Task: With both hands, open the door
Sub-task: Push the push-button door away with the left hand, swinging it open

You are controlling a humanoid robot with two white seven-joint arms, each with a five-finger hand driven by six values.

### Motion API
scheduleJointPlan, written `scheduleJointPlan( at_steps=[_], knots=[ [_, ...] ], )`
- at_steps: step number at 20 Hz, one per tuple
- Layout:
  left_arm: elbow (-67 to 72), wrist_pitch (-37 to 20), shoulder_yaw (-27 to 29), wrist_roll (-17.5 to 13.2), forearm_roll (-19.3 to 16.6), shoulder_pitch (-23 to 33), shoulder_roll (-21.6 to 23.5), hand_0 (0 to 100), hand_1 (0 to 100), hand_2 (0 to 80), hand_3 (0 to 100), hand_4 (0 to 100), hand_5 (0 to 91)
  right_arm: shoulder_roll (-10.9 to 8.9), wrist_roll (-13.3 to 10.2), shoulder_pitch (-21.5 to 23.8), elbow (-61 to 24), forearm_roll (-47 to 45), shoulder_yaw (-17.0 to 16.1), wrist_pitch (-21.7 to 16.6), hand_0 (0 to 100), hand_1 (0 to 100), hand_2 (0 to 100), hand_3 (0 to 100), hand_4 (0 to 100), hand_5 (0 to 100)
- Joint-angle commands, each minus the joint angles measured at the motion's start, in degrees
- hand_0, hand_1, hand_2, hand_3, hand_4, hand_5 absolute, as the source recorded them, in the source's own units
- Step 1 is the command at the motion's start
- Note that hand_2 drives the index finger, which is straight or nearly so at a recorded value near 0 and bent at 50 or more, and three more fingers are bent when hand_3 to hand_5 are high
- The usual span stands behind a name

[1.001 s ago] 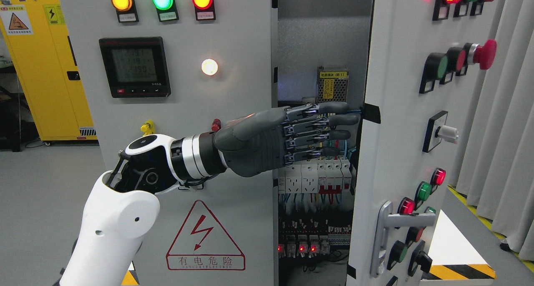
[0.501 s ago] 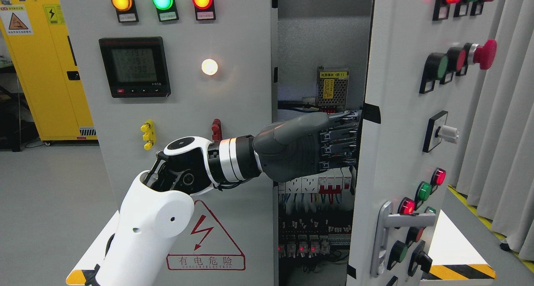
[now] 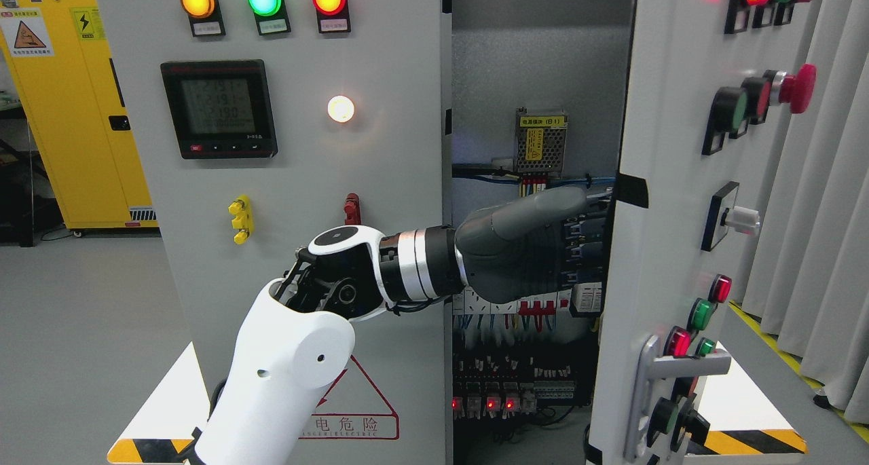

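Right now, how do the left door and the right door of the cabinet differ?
The left door sits shut and flat to the camera; the right door is swung open and seen at an angle, with the left hand at its inner edge. The left door carries a meter and a shock-warning triangle; the right door carries a handle and a red mushroom button. Both are grey and carry lit lamps.

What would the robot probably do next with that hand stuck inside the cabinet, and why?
Probably keep pushing outward to the right. The left hand reaches across the gap, its fingers hidden behind the inner edge of the right door, which stands only partly open, so the wiring inside is just partly exposed.
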Motion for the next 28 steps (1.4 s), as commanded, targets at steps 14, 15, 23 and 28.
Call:
scheduleJointPlan(
  at_steps=[14, 15, 23, 28],
  knots=[
    [2.6, -0.8, -4.2, 1.9, -0.3, -2.9, -7.8, 12, 56, 0.0, 0, 0, 0.0, 0.97, 0.0, 0.5, -0.1, -1.5, 1.3, 0.0, 0, 50, 4, 0, 0, 0],
    [2.6, -0.9, -5.0, 2.0, -0.2, -3.1, -7.8, 12, 56, 0.0, 0, 0, 0.0, 0.97, 0.0, 0.5, -0.1, -1.6, 1.3, 0.0, 0, 50, 4, 0, 0, 0],
    [5.5, -5.3, -10.7, 3.6, 1.5, -6.7, -8.2, 12, 56, 0.0, 0, 0, 0.0, 0.97, 0.0, 0.5, 0.0, -1.6, 1.3, 0.0, 0, 50, 4, 0, 0, 0],
    [5.5, -7.1, -14.0, 5.4, 2.9, -7.2, -8.3, 12, 56, 0.0, 0, 0, 0.0, 0.97, 0.0, 0.5, -0.1, -1.6, 1.3, 0.0, 0, 50, 4, 0, 0, 0]
  ],
)
